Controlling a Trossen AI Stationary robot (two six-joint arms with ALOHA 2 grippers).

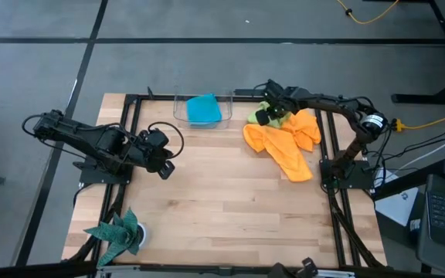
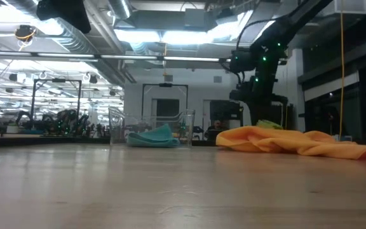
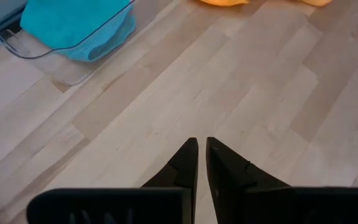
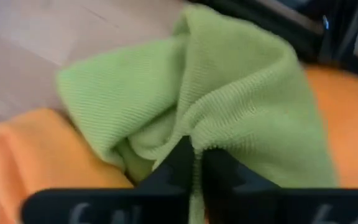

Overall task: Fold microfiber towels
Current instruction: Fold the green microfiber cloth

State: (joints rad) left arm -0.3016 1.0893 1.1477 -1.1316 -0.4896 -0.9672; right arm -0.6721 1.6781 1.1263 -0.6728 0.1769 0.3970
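Observation:
A lime-green towel (image 1: 263, 113) lies bunched at the far right of the table, partly on the orange towels (image 1: 288, 140). It fills the right wrist view (image 4: 166, 93). My right gripper (image 1: 264, 116) is shut on it. The orange towels lie crumpled on the table, also seen in the low view (image 2: 284, 140). A turquoise-blue towel (image 1: 203, 110) lies in a clear container (image 1: 178, 108) at the far edge. My left gripper (image 3: 202, 155) is shut and empty above the bare table at the left (image 1: 164, 166). My right gripper pinches a raised fold of the lime-green towel (image 4: 194, 140) between its two fingers, coming at it slanting from above. The cloth bunches up toward the fingers. The rest of the towel lies on the orange towels (image 4: 23, 155).
A dark teal spiky-leaved plant stands at the near left corner. The black frame rails (image 1: 327, 147) run along the table's edges. Bare wood (image 1: 222, 185) spans the middle of the table.

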